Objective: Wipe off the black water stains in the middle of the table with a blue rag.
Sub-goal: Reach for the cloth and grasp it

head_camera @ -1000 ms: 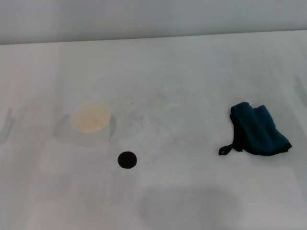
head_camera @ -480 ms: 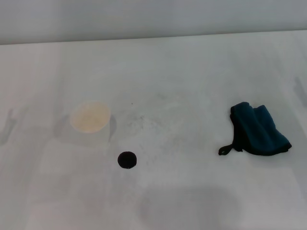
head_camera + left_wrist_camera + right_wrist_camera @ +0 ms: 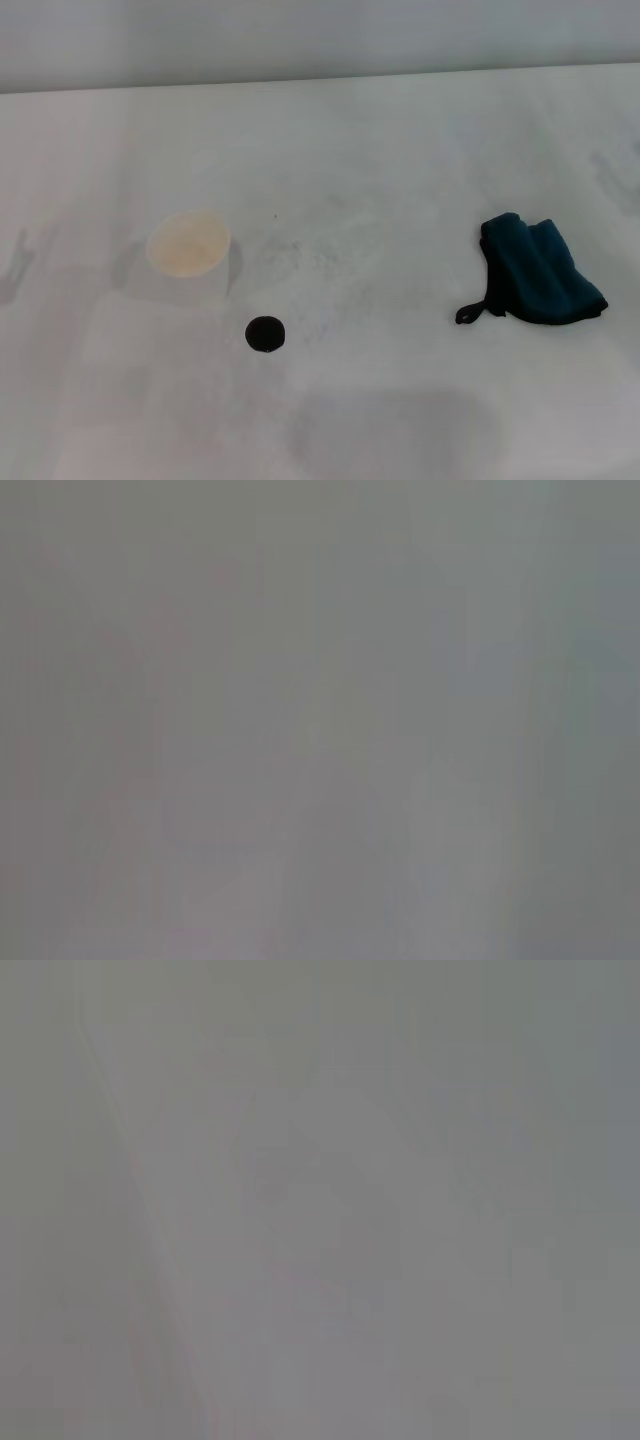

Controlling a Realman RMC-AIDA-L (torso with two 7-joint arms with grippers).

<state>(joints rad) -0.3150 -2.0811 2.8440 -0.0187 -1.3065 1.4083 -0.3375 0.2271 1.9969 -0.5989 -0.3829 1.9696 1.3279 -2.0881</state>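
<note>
Teal-blue rag (image 3: 540, 272), crumpled on white table (image 3: 400, 150) at robot's right, well apart from black stain (image 3: 265, 333) beside paper cup (image 3: 187, 245); grippers unseen, both open; advise central pinch, avoiding loop tag.

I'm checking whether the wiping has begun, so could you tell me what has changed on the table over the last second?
Nothing has visibly changed. The blue rag lies crumpled on the right side of the table as before, untouched. The black water stain keeps its place and size, just in front of the white cup, which has not moved. Neither gripper shows in any view.
</note>
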